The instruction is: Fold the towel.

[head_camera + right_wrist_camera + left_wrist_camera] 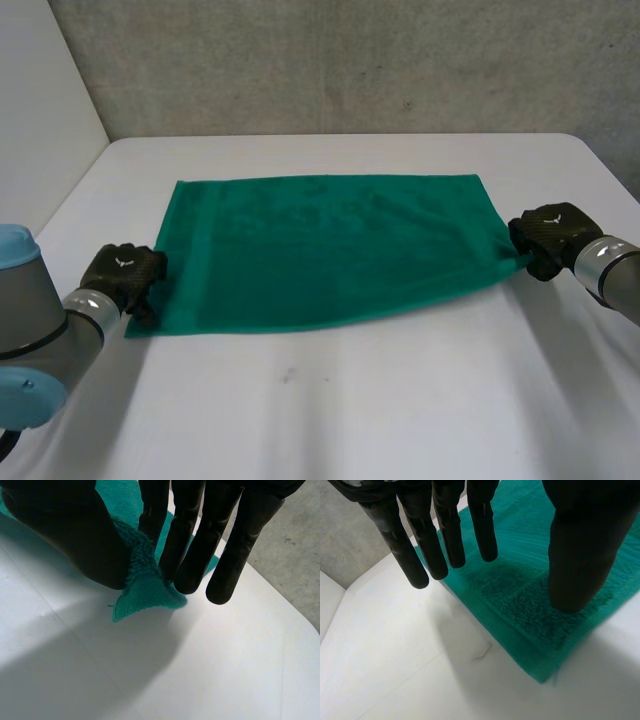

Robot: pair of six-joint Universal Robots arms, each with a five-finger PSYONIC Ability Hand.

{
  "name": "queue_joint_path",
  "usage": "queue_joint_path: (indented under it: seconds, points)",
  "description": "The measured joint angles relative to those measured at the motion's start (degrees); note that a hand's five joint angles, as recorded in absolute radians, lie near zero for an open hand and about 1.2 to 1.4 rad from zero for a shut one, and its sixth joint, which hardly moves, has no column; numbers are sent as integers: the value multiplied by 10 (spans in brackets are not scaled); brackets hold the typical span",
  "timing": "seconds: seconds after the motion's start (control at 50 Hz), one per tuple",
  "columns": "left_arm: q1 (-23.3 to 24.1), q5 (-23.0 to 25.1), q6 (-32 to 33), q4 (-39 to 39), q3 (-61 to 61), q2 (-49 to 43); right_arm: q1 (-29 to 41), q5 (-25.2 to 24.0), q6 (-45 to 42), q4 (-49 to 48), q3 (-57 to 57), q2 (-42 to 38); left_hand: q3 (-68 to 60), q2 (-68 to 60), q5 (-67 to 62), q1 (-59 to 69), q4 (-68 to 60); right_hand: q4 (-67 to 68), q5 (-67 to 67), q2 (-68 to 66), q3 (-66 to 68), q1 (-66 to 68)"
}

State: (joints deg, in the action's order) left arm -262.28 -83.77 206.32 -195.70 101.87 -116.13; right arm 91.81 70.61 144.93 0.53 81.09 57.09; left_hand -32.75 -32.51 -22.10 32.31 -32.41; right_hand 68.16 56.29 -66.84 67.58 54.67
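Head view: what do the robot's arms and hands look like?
Both the left robot hand and right robot hand are black with a woven texture and a small pale V-shaped mark on the back. Silver-grey cuffs join them to the arms. The left arm is grey with a light-blue cap; the right arm shows a grey tube.
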Motion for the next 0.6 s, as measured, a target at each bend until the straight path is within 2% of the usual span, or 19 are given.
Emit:
queue_joint_path:
  seconds: [0.3,0.6]
  points:
    - [2,-1,1,8,24,28,3,0,-3,0,1,-5,0,4,3,0,3,0,2,0,0,0]
    - [2,0,4,7,6,-8,2,1,-4,-1,3,-6,16,19,18,-13,18,0,2,0,0,0]
